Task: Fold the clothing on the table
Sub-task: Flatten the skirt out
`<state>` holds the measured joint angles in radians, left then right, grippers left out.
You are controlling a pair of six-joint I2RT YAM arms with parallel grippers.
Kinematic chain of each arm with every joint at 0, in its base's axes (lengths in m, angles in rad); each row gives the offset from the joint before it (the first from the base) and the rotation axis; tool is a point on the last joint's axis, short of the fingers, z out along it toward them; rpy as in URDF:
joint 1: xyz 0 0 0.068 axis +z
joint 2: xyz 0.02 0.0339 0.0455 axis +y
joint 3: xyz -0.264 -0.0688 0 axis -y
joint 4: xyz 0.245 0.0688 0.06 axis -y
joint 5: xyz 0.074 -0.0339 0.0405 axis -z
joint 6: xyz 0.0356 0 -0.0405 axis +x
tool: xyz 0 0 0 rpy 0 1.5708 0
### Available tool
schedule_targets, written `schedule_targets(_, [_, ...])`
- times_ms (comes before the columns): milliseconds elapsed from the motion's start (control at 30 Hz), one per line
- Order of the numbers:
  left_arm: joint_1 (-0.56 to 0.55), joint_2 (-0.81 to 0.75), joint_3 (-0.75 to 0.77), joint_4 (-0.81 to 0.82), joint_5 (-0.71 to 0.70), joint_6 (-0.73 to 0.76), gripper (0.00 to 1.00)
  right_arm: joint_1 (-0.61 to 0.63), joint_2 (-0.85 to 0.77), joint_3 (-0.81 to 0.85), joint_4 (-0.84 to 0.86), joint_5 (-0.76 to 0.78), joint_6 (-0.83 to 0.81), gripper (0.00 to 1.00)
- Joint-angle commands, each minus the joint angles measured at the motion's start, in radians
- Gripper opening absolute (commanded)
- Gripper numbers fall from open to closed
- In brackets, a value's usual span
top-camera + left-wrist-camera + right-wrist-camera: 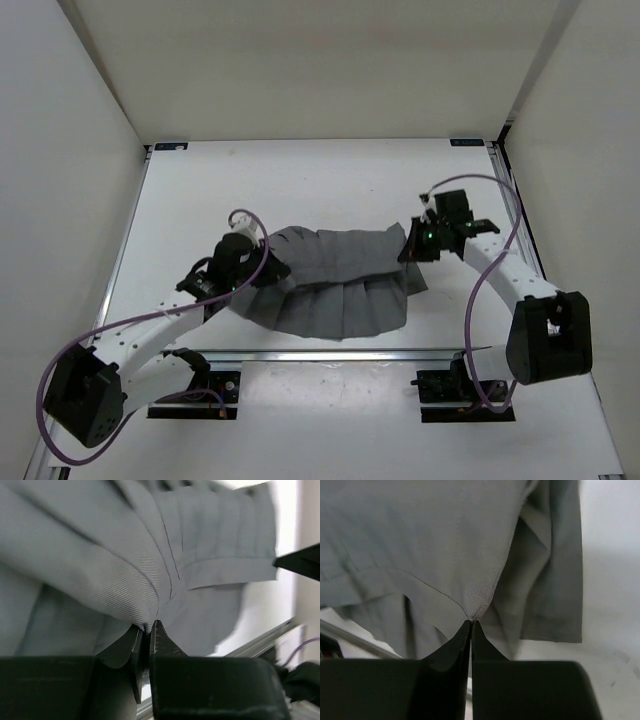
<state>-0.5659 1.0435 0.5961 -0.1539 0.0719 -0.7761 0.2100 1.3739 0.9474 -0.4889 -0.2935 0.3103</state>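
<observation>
- The left jaws were nipped almost shut on a raised ridge of the clothing (100, 580), at its left end.
- The right jaws were pressed together on a pinch of its right edge.
- The clothing lay mid-desk, near the front rail (330, 352), rumpled and seemingly part-doubled. I judged the folding begun, with more folds and neatening left.
- The white desk (300, 180) sat boxed in by pale walls (60, 150).

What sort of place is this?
Probably a robotics lab test cell: a white table edged with metal rails, boxed in by plain white walls, with a left arm and right arm bolted at its near edge, pinching the clothing.
</observation>
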Motion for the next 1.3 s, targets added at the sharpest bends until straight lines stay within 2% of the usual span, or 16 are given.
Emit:
schedule_targets(0, [-0.028,-0.086,-0.149,-0.026,-0.021,-0.017,0.0,0.026,-0.074,-0.143,-0.043,0.051,0.027,0.0])
schedule_targets(33, [-0.029,-0.109,-0.209,-0.023,-0.017,-0.037,0.0,0.029,-0.079,-0.166,-0.051,0.054,0.029,0.0])
schedule_targets(67, [-0.034,-0.123,-0.257,-0.022,-0.009,-0.058,0.0,0.02,-0.085,-0.203,-0.062,0.045,0.032,0.05])
schedule_targets(100, [-0.028,-0.149,-0.277,-0.019,-0.003,-0.055,0.0,0.009,-0.096,-0.219,-0.066,0.036,0.027,0.18])
schedule_targets(133, [-0.028,-0.174,-0.306,-0.029,-0.007,-0.072,0.0,-0.006,-0.102,-0.245,-0.066,0.034,0.026,0.25])
schedule_targets(233, [-0.011,-0.206,-0.346,-0.038,0.002,-0.066,0.0,-0.033,-0.113,-0.282,-0.05,0.016,0.041,0.35])
schedule_targets(267, [-0.008,-0.217,-0.349,-0.041,-0.003,-0.071,0.0,-0.04,-0.118,-0.291,-0.039,-0.004,0.033,0.42])
schedule_targets(300, [0.0,-0.218,-0.351,-0.045,0.002,-0.071,0.0,-0.041,-0.116,-0.285,-0.036,-0.012,0.039,0.53])
schedule_targets(633, [-0.017,-0.211,-0.357,-0.03,0.0,-0.087,0.0,0.018,-0.133,-0.292,0.045,-0.104,0.128,0.51])
schedule_targets(800, [-0.012,-0.223,-0.363,-0.027,0.005,-0.097,0.0,0.038,-0.139,-0.299,0.044,-0.124,0.141,0.4])
schedule_targets(967, [-0.006,-0.231,-0.36,-0.033,0.003,-0.089,0.0,0.046,-0.191,-0.289,-0.002,-0.087,0.153,0.33])
schedule_targets(1133, [-0.008,-0.234,-0.364,-0.032,0.008,-0.092,0.0,0.042,-0.314,-0.311,-0.039,0.051,0.194,0.35])
schedule_targets(1267, [-0.014,-0.227,-0.367,-0.027,0.006,-0.095,0.0,0.011,-0.343,-0.343,0.006,0.004,0.207,0.38])
